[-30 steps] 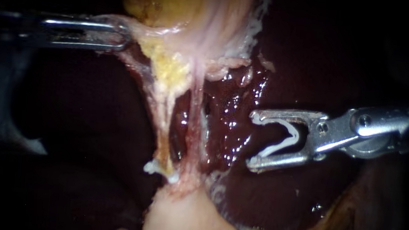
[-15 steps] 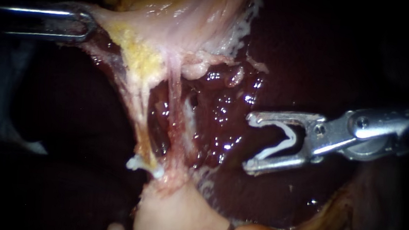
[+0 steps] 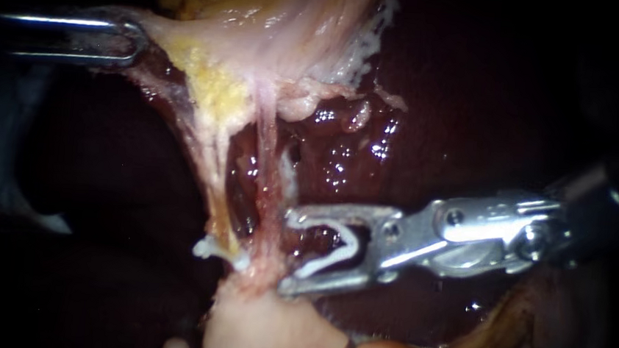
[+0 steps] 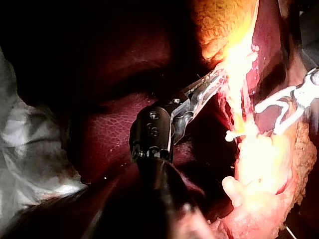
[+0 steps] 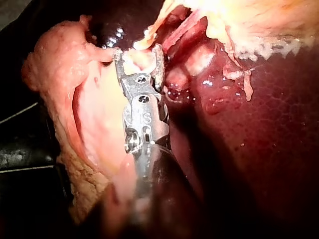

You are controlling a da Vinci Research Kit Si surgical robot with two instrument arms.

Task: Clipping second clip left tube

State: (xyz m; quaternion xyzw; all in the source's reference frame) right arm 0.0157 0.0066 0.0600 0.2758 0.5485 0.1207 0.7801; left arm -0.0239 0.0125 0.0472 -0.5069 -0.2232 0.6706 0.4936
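My left instrument (image 3: 129,42) comes in at the upper left, its jaws shut on a fold of the pale gallbladder (image 3: 277,16) and holding it stretched. Two strands run down from there: the yellowish left tube (image 3: 214,166), with a white clip (image 3: 208,247) near its lower end, and the pink right tube (image 3: 266,185). My right instrument (image 3: 290,252) holds a white V-shaped clip (image 3: 336,251) between its wide jaws, whose tips lie right against the pink tube. The left wrist view shows the left instrument (image 4: 213,83) gripping tissue and the right instrument (image 4: 271,114) beside the strands.
Dark red, wet liver (image 3: 348,147) lies behind and around the tubes. A pale lump of tissue (image 3: 268,329) sits below their lower ends. In the right wrist view the right instrument (image 5: 138,56) lies between pale tissue (image 5: 94,114) and liver (image 5: 269,129).
My right instrument has moved left and down with its clip, from over the liver up to the pink tube. The left instrument pulled the gallbladder fold leftward, then held still.
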